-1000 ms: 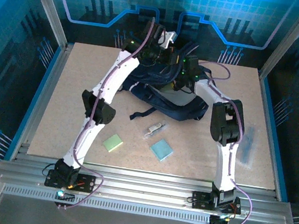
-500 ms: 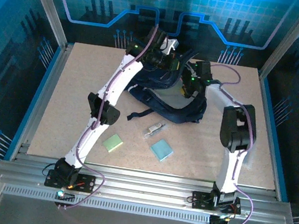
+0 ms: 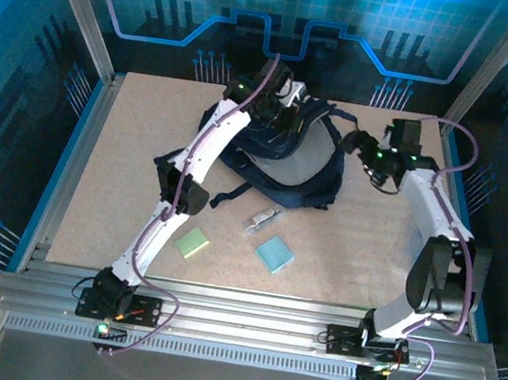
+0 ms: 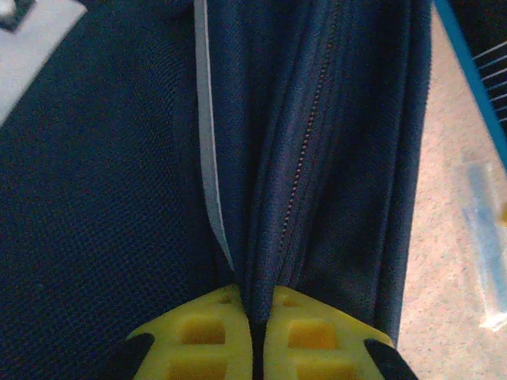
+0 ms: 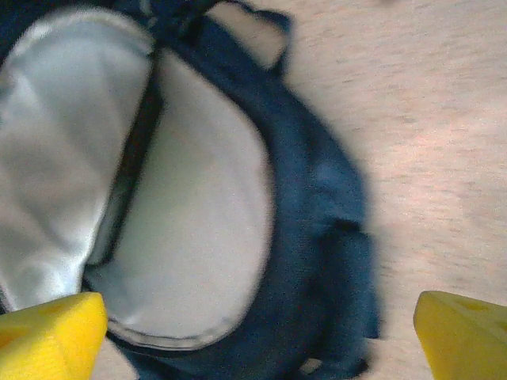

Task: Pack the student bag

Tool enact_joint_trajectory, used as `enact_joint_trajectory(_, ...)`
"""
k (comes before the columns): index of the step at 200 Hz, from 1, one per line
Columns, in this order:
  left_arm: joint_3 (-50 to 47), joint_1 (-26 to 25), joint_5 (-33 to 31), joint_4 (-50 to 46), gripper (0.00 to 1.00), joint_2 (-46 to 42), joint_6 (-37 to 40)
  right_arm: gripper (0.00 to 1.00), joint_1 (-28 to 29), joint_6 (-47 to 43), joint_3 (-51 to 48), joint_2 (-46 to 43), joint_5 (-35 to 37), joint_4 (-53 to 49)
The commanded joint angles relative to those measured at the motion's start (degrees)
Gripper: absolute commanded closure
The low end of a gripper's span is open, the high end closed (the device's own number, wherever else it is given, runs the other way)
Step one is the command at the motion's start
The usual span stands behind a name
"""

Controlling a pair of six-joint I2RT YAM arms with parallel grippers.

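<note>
1. The student bag (image 3: 287,162) lies at the far middle of the surface (image 3: 122,180). Its mouth gapes and shows a pale grey lining (image 5: 198,222).
2. The left gripper (image 4: 253,332) is pinched tight on a fold of the bag's navy fabric, just beside the zipper (image 4: 305,158) and a pale stripe (image 4: 207,158).
3. From above, the left arm reaches over the bag to its far edge.
4. The right gripper (image 5: 261,332) stands wide and holds nothing, with its yellow fingertips (image 5: 47,332) far apart. It hangs above the open bag's edge and the bare surface beside it. From above, it sits just right of the bag.
5. In front of the bag lie a small whitish object (image 3: 264,218), a green square pad (image 3: 193,242) and a blue square pad (image 3: 274,252). All three lie apart from one another and from both grippers.
</note>
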Motion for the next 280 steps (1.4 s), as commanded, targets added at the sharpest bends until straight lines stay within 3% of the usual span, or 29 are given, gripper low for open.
enact_joint_trajectory(1,3.37,0.33,-8.17,-2.73,0.98,3.69,3.23,0.00,-4.51,-6.79,-3.88,-4.57,4.28,-6.84)
enact_joint_trajectory(15,3.39,-0.04,-8.11,-2.73,0.81,4.40,2.78,0.00,-7.36,-7.64,-6.54,-6.86,4.81,-7.33)
enact_joint_trajectory(49,3.44,-1.41,-10.45,-3.16,0.02,4.41,2.44,0.00,-14.22,-8.35,-12.97,-10.20,3.97,-6.57)
enact_joint_trajectory(75,3.41,-2.14,-10.64,-3.65,0.01,3.01,2.33,0.00,-18.16,-9.04,-16.10,-10.85,4.96,-6.48)
enact_joint_trajectory(188,3.40,-3.88,-9.44,-10.90,0.01,-8.23,2.18,0.00,-30.59,-11.24,-26.67,-11.66,21.50,-4.17)
enact_joint_trajectory(225,3.39,-3.79,-10.50,-13.15,0.01,-8.16,2.07,0.00,-34.00,-13.83,-23.24,-4.84,14.50,-2.63)
enact_joint_trajectory(259,3.47,-3.79,-10.34,-12.43,0.01,-6.14,2.28,0.00,-33.64,-15.15,-19.95,2.43,6.71,-2.39)
enact_joint_trajectory(280,3.39,-3.82,-11.03,-10.63,0.01,-5.11,2.31,0.00,-31.80,-15.59,-19.85,3.49,5.59,-2.21)
